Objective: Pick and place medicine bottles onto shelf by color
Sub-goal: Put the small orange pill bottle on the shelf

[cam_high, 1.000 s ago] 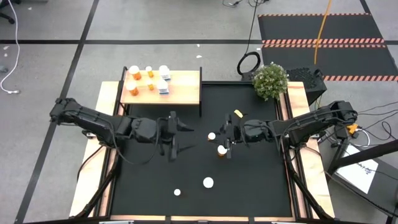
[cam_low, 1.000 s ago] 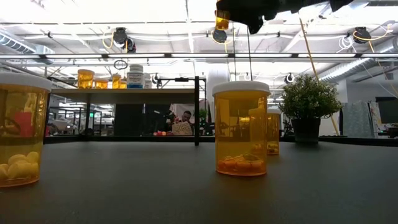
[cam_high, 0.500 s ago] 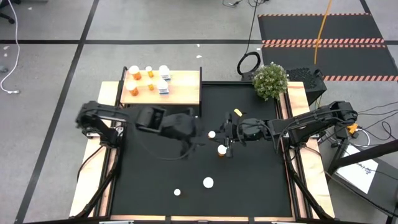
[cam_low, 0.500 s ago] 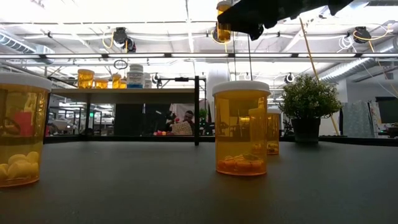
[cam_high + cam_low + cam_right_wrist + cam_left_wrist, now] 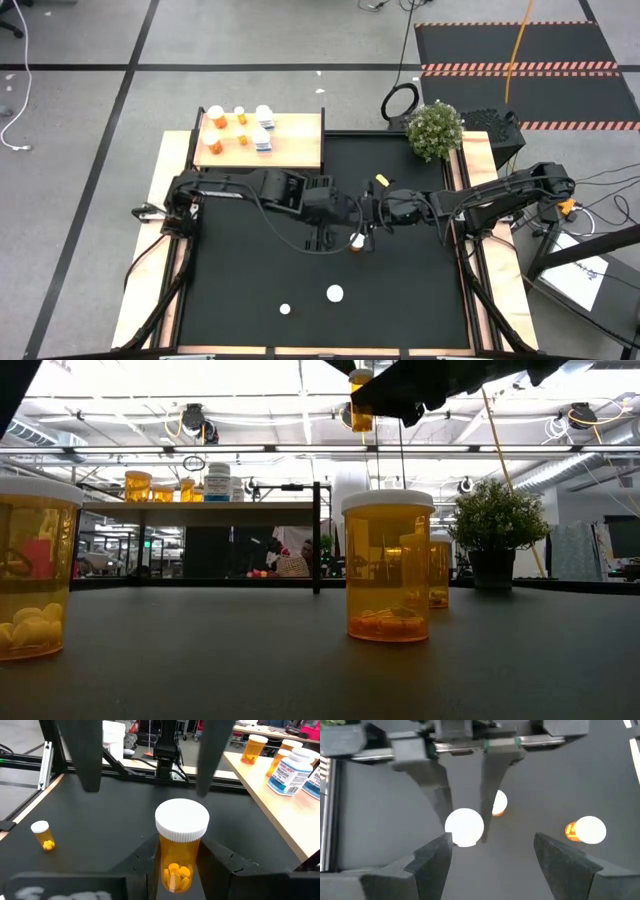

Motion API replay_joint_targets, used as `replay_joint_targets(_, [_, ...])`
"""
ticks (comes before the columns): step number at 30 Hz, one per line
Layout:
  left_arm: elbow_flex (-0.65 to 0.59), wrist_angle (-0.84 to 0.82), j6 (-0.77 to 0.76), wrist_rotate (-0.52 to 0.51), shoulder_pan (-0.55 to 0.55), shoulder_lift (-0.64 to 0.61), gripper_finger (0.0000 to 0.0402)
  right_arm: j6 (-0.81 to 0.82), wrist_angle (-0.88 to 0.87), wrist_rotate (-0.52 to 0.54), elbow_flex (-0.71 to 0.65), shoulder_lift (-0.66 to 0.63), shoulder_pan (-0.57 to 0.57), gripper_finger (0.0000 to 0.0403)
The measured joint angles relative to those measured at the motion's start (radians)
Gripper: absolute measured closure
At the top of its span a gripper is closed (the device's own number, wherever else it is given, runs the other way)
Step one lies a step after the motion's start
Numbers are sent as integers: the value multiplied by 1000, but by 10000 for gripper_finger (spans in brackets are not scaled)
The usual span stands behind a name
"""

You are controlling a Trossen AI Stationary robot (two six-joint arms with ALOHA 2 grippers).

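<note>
High view: black tabletop [image 5: 400,300], then the light-wood shelf [image 5: 300,150] at its far left, carrying about seven medicine bottles [image 5: 238,130] — orange ones left, white ones right. Their bluish labels are too small to read. Three more white-capped bottles stand on the mat. Right pincer [image 5: 362,230] grips an orange bottle [image 5: 181,847] at mid-mat; left pincer [image 5: 330,225] hangs open just beside it — fingers spread.
</note>
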Motion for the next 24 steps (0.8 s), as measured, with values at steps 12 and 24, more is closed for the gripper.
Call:
replay_joint_targets(12, [2, -10, 59, 58, 54, -8, 119, -5, -17, -4, -19, 0, -21, 300])
replay_joint_targets(24, [0, -77, 127, 53, 60, -8, 119, -63, 58, -2, -50, 70, -35, 300])
